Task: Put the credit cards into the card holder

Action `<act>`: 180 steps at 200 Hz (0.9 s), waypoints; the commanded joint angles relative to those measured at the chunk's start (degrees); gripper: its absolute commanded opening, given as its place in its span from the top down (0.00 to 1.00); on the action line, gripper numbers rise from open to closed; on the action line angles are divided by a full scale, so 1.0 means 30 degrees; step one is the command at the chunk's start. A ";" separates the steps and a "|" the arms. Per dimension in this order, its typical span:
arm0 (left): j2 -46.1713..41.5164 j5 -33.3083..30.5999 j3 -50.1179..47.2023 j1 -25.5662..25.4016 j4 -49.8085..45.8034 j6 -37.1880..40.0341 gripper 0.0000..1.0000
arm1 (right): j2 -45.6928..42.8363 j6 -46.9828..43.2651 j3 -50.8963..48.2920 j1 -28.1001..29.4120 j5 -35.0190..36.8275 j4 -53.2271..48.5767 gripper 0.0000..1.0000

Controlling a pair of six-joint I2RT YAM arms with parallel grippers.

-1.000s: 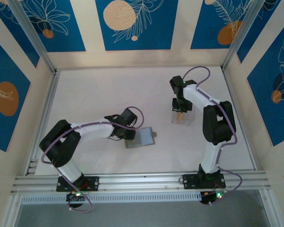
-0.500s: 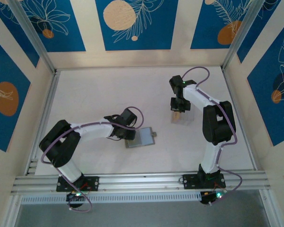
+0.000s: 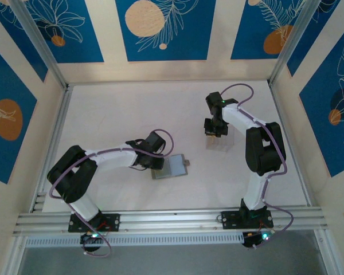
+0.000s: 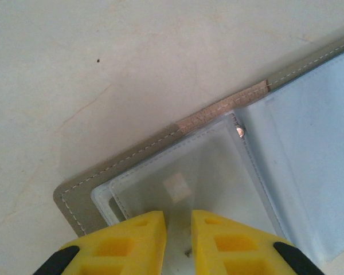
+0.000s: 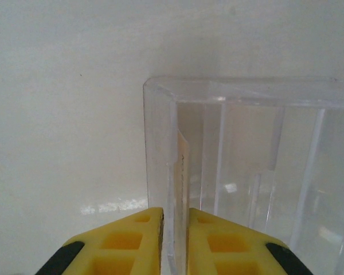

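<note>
The card holder is matt grey, leather-like material with pale stitching. Its inner sleeves are clear, slightly glossy plastic. The box is smooth, transparent, shiny plastic, with a matt pale card inside. The table is matt off-white and faintly scuffed.

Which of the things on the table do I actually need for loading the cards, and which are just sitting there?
Part of the job:
- card holder, lying open
- credit card, inside the clear box, against its wall

Not the task's own:
- clear box, which merely houses the card
- blue patterned wall panels
</note>
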 commanded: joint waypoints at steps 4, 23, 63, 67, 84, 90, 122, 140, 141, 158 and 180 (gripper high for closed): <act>0.0583 0.0626 -0.0893 0.0049 -0.1123 -0.0203 0.80 | -0.0391 0.0074 -0.0308 -0.0131 -0.0440 0.0018 0.85; 0.0619 0.0625 -0.0923 0.0064 -0.1093 -0.0235 0.80 | -0.0772 0.0075 -0.0309 -0.0115 -0.0417 -0.0085 0.88; 0.0669 0.0684 -0.0807 0.0082 -0.1064 -0.0250 0.80 | -0.1216 -0.0129 -0.0360 -0.0412 -0.0489 -0.0340 0.92; 0.0647 0.0685 -0.0805 0.0069 -0.1089 -0.0251 0.80 | -0.1190 -0.0130 -0.0346 -0.0442 -0.0471 -0.0380 0.93; 0.0553 0.0623 -0.0833 0.0078 -0.1130 -0.0223 0.80 | -0.1212 -0.0130 -0.0259 -0.0444 -0.0308 -0.0589 0.95; 0.0509 0.0599 -0.0863 0.0078 -0.1123 -0.0251 0.80 | -0.1261 -0.0108 -0.0231 -0.0439 -0.0237 -0.0666 0.96; 0.0557 0.0626 -0.0865 0.0071 -0.1153 -0.0302 0.80 | -0.2279 0.0118 0.0043 -0.0098 0.0975 -0.1376 1.00; 0.0553 0.0685 -0.0866 0.0098 -0.1188 -0.0309 0.81 | -0.3674 0.0207 0.0154 0.0743 0.2502 -0.1749 1.00; 0.0538 0.0685 -0.0865 0.0099 -0.1185 -0.0309 0.80 | -0.3761 0.0185 0.0139 0.0809 0.2555 -0.1735 1.00; 0.0400 0.0698 -0.0935 0.0097 -0.1243 -0.0245 0.81 | -0.5386 -0.0254 -0.0699 0.2103 0.1275 -0.0287 1.00; -0.0141 0.0762 -0.1069 0.0080 -0.1162 0.0055 0.81 | -0.6852 -0.0048 -0.2676 0.3394 -0.2906 0.2977 1.00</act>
